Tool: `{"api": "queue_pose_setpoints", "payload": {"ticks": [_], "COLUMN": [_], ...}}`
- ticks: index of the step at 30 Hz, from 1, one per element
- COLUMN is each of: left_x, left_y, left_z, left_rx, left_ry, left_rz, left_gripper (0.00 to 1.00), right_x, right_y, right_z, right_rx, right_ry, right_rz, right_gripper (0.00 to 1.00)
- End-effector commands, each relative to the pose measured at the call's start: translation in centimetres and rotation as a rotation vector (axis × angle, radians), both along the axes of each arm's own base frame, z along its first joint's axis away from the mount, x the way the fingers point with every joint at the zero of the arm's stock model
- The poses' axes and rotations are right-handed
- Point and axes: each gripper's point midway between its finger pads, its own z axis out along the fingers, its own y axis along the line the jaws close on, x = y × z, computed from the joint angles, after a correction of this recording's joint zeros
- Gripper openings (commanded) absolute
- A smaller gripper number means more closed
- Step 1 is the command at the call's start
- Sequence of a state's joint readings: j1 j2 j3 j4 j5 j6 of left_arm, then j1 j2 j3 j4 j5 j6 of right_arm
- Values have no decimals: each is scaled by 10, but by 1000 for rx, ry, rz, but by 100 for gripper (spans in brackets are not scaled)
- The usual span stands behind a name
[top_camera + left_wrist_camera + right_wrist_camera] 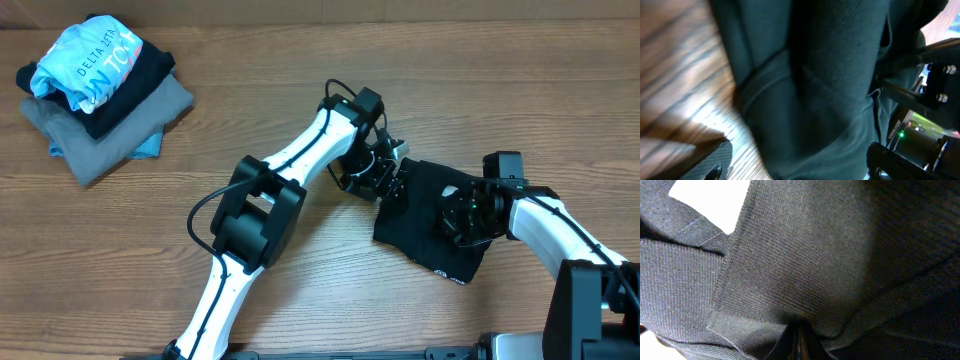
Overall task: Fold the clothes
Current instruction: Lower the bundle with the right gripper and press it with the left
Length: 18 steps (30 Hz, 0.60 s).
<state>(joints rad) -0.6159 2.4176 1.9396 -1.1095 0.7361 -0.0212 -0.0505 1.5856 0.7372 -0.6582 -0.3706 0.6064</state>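
Observation:
The clothes (425,235) are one black garment, folded small, on the table right of centre, with tiny white text near the front hem (445,272). My left gripper (385,182) is at the garment's upper-left edge. In the left wrist view it (800,167) stands open, one finger (715,162) over bare wood and the other (890,160) past the black cloth (830,75). My right gripper (465,215) is over the garment's middle. In the right wrist view it (799,347) is shut, pinching a bunched fold of the black fabric (805,255).
A pile sits at the back left: a light-blue printed shirt (90,60) on a grey folded garment (115,135). The wooden table (300,300) shows all around. The two wrists are close together over the garment; the right one (922,130) appears in the left wrist view.

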Motion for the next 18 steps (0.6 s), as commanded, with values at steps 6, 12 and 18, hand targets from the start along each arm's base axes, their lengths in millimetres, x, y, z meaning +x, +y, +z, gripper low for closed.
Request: {"api": "queue_pose_setpoints", "payload": {"ticks": [6, 12, 18], "left_x": [-27, -43, -55], "left_y": [-21, -41, -42], "left_z": [-13, -30, -58], "left_rx": [123, 74, 67], "left_ry": [58, 208, 314], "left_rz": [59, 91, 91], "left_gripper": [88, 85, 60], "right_x": [-46, -45, -45], "right_y": [-3, -3, -2], "right_z": [-41, -41, -41], "right_rx": [-47, -47, -42], "right_ry": [163, 159, 159], "right_rz": [25, 25, 25], "right_gripper": [4, 4, 4]}}
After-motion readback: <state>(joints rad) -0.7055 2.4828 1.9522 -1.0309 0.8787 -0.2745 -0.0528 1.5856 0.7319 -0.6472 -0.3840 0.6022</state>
